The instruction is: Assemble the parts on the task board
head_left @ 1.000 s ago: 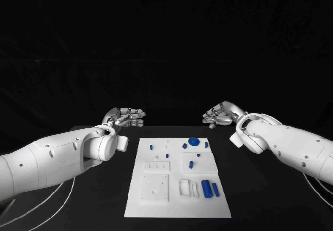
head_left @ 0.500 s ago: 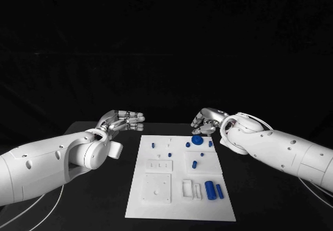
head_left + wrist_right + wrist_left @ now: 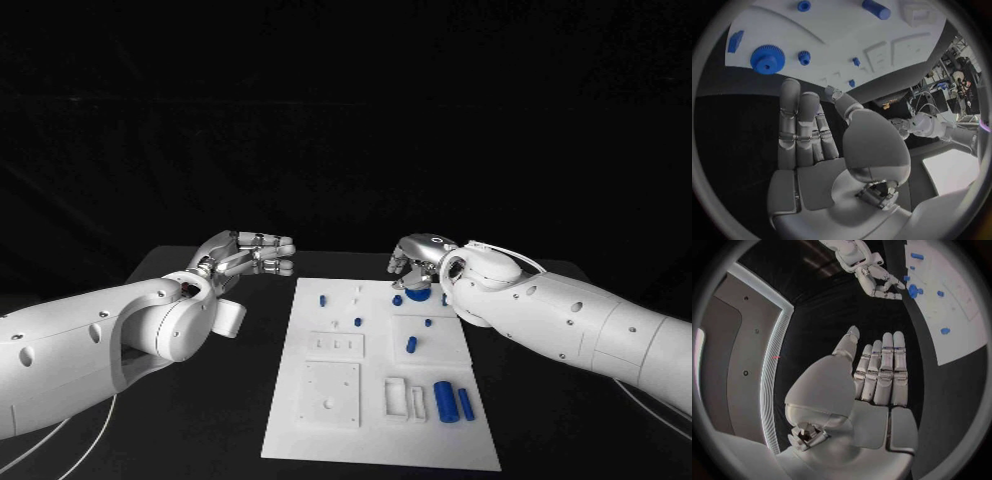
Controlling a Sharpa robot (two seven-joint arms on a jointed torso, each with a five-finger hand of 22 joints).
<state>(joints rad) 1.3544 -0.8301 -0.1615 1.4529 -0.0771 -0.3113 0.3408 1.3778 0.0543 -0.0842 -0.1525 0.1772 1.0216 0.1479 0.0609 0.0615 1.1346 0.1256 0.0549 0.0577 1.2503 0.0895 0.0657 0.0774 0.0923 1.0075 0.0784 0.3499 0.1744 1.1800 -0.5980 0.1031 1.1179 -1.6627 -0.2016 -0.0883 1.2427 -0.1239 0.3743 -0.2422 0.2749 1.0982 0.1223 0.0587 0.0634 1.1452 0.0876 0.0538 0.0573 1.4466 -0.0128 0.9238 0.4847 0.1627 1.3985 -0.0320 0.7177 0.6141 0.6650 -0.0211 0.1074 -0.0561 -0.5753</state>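
Gear (image 3: 417, 296) just below right hand (image 3: 418, 262)

Black table (image 3: 216, 400) — dark backdrop behind.

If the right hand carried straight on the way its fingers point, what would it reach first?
Probably the large blue gear at the far end of the task board; the right hand points at it, though depth is unclear.
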